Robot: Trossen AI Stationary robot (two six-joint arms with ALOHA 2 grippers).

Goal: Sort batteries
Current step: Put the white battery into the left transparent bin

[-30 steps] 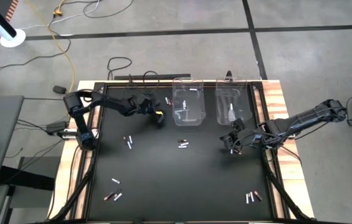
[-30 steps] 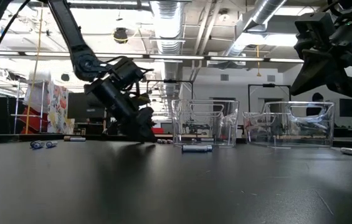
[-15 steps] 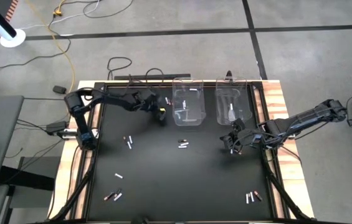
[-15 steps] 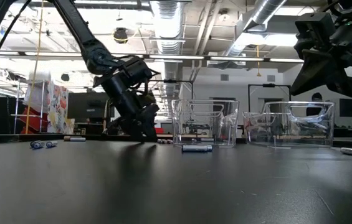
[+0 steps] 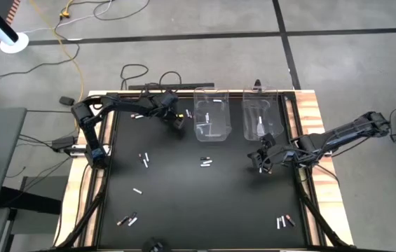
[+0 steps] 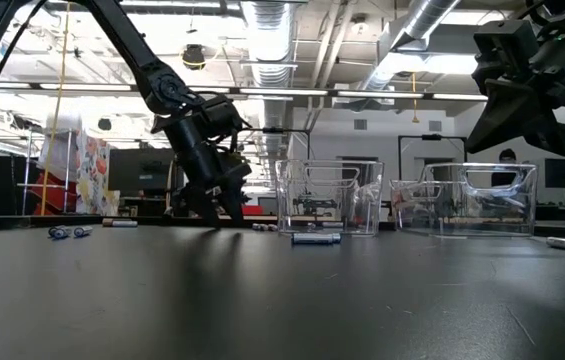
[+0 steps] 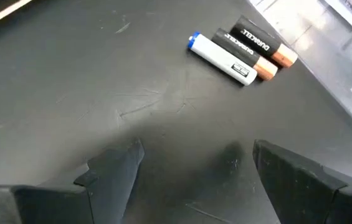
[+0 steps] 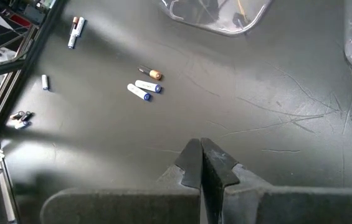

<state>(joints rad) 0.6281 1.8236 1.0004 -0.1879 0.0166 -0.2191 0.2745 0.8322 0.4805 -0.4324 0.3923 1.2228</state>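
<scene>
The left gripper is hovering with its jaws spread wide and empty near the table's far edge, just beside the left clear bin. Its wrist camera is showing three batteries lying side by side and touching just ahead of the fingers: a white battery with a blue end and two dark copper-tipped batteries, all resting on the black surface near the bin's wall. The step in hand looks like an approach to pick one of this trio. The next move is calling for care: because the three cells are touching or nearly so, the fingers will need to straddle only one of them, probably the nearer white one, and come down squarely so the others are not rolled away. The right gripper is waiting clenched shut and holding nothing, lifted above the table near its right edge, in front of the right clear bin. Other batteries are lying scattered: a small cluster at the middle of the table, some toward the near left corner and a few at the near right corner. Each bin is already holding a few cells, so sorting seems partly done with much remaining.
</scene>
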